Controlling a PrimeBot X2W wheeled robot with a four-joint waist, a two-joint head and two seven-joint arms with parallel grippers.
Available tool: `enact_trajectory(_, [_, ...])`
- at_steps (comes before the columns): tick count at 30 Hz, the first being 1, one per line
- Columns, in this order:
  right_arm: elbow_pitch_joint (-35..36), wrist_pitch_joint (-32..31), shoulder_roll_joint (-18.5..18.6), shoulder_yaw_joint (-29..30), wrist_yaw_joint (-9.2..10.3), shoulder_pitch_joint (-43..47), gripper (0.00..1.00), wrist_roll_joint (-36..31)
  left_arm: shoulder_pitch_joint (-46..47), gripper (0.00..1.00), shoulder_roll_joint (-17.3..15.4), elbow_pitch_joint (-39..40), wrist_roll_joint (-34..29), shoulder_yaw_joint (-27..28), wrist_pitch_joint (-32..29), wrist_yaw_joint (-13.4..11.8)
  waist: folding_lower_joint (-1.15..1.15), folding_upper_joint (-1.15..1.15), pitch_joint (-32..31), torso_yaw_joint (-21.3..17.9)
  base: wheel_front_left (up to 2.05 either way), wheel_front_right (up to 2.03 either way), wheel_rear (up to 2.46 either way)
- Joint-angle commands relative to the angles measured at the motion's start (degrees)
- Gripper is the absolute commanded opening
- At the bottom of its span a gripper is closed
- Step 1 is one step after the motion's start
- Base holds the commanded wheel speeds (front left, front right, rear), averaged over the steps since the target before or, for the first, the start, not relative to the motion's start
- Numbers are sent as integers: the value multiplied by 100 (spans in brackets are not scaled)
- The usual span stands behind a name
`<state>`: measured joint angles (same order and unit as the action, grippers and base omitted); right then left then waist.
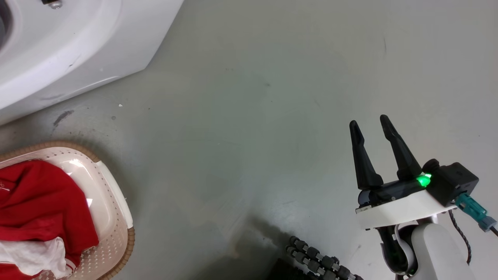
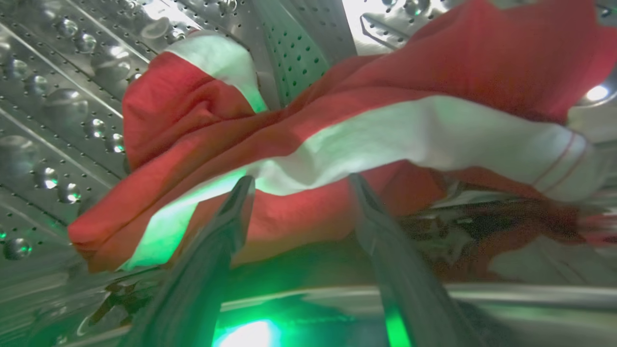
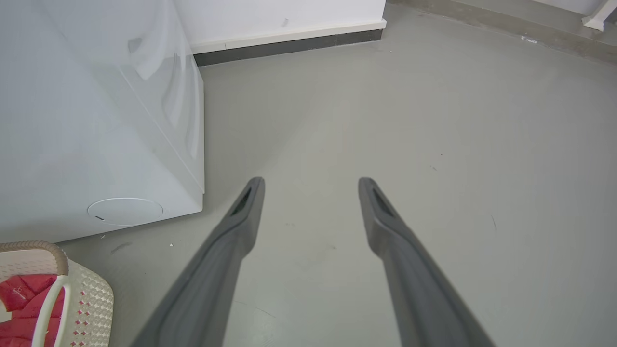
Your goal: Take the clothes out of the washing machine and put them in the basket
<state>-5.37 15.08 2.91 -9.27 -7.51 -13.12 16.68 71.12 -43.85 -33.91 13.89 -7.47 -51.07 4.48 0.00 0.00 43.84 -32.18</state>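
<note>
In the left wrist view, my left gripper [image 2: 299, 180] is open inside the perforated steel drum [image 2: 58, 106] of the washing machine. Its fingertips reach the underside of a crumpled red garment with white bands [image 2: 337, 125], with nothing held between them. The washing machine [image 1: 74, 50] shows as a white body at the head view's upper left. The cream basket [image 1: 111, 202] with a brown rim sits at the lower left, with red and white clothes [image 1: 35, 206] lying in it. My right gripper [image 1: 369, 124] hangs open over bare floor at the lower right.
The grey floor [image 1: 253, 116] stretches between the machine, the basket and my right arm. A black ribbed cable [image 1: 319, 260] lies at the bottom edge. In the right wrist view, a white wall with a dark skirting [image 3: 289, 46] stands behind the machine [image 3: 96, 120].
</note>
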Motion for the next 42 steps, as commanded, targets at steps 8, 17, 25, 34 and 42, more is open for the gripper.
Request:
enact_trajectory(8, [-2, 11, -5, 63, 4, 53, 100, 62, -110, 0, 41, 177, -72, -60, 257, -202, 0, 0, 111, -18, 0, 0, 0])
enact_trajectory(17, [-38, 11, -5, 4, 4, -73, 100, 91, 252, 0, -134, 75, -355, -32, 1416, -492, 0, 0, 100, -44, 0, 0, 0])
enact_trajectory(25, [-60, 11, -4, 73, 4, -132, 100, 18, 454, 0, 5, -356, -262, 44, 2757, -527, 0, 0, -99, 73, 0, 0, 0])
enact_trajectory(34, [-23, 11, -1, 292, 4, -110, 100, -165, 12, 0, 471, -1150, 197, 331, 4302, -550, 0, 0, -543, 376, 0, 0, 0])
enact_trajectory(42, [-135, 11, -1, 481, 4, 74, 100, -389, -948, 0, 968, -1639, 755, 702, 5554, -445, 0, 0, -1267, 688, 0, 0, 0])
